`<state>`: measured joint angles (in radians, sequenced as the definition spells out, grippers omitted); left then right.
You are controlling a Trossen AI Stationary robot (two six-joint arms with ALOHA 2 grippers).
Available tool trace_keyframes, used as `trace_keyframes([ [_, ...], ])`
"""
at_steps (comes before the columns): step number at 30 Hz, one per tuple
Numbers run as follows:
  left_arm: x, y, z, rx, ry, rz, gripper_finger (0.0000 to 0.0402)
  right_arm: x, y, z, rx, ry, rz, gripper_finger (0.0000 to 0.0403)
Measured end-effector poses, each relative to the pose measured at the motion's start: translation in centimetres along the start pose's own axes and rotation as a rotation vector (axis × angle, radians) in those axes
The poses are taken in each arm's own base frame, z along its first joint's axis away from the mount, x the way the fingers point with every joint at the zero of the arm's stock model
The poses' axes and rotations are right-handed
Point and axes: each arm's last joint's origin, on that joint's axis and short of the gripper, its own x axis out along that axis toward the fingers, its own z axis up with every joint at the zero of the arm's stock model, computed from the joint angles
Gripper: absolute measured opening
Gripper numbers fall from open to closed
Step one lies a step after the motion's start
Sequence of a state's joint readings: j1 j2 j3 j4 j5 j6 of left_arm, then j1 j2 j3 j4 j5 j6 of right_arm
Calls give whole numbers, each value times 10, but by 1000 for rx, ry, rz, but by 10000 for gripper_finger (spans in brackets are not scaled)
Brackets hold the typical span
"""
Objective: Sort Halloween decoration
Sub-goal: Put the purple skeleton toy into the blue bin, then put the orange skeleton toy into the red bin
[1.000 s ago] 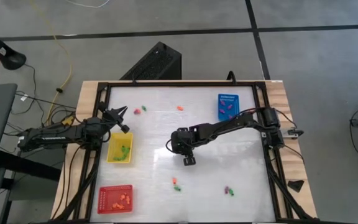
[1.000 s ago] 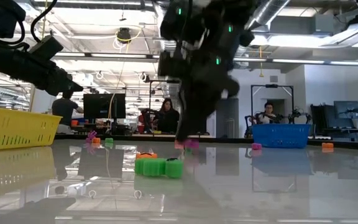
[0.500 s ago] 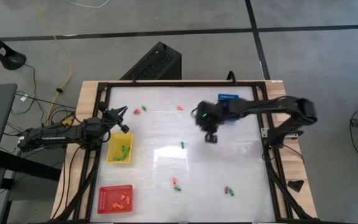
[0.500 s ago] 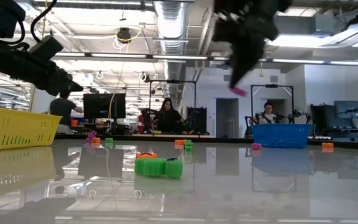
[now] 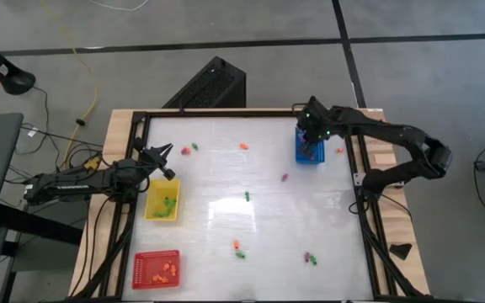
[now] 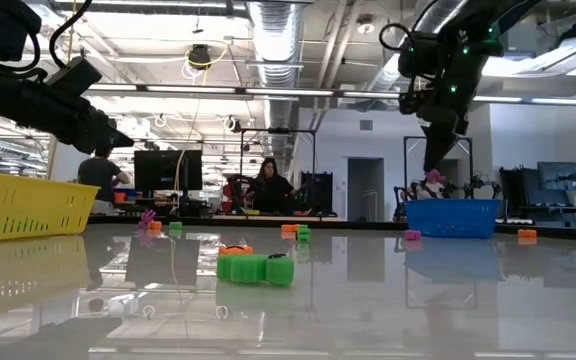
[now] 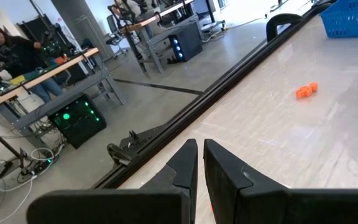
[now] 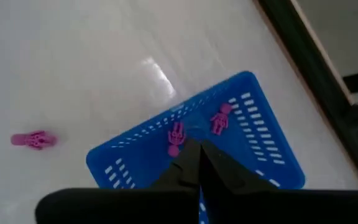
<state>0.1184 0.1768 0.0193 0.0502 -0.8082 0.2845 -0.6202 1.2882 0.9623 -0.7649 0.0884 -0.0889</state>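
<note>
My right gripper (image 5: 312,136) hangs shut over the blue tray (image 5: 308,153) at the table's far right, with a purple decoration piece (image 6: 433,178) at its fingertips. Two purple pieces (image 8: 219,118) show against the tray's inside. More decoration pieces lie loose on the table: a purple one (image 5: 284,178), a green one (image 5: 247,196) and an orange one (image 5: 244,145). My left gripper (image 5: 163,160) waits shut and level at the left edge, just beyond the yellow tray (image 5: 162,202). My right gripper pinches the purple piece (image 6: 433,178) at the free ends of its two fingers, which slant steeply down from above. The piece hangs below the fingertips (image 6: 434,160), clear of the blue tray's rim (image 6: 453,203). Which part of the piece is gripped is too small to tell.
The yellow tray holds green pieces and the red tray (image 5: 156,269) at the near left holds orange ones. Other loose pieces lie near the front (image 5: 238,249) (image 5: 311,257), at the far left (image 5: 190,149) and beside the blue tray (image 5: 339,150). A black frame rail (image 5: 360,194) borders the table.
My right gripper has risen from the table's middle and swung toward the far right edge, rolling as it went, carrying the purple piece to above the blue tray. The green piece it stood beside stays on the table.
</note>
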Motion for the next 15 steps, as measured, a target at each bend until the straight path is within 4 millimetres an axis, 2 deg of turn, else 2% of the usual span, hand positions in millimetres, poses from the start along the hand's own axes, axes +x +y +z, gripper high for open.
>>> trace_keyframes([
  [4,0,0,0,0,0,0,18,6,-11,-4,24,58,-6,67],
  [15,0,0,0,0,0,0,18,10,-13,-6,-10,89,-6,166],
])
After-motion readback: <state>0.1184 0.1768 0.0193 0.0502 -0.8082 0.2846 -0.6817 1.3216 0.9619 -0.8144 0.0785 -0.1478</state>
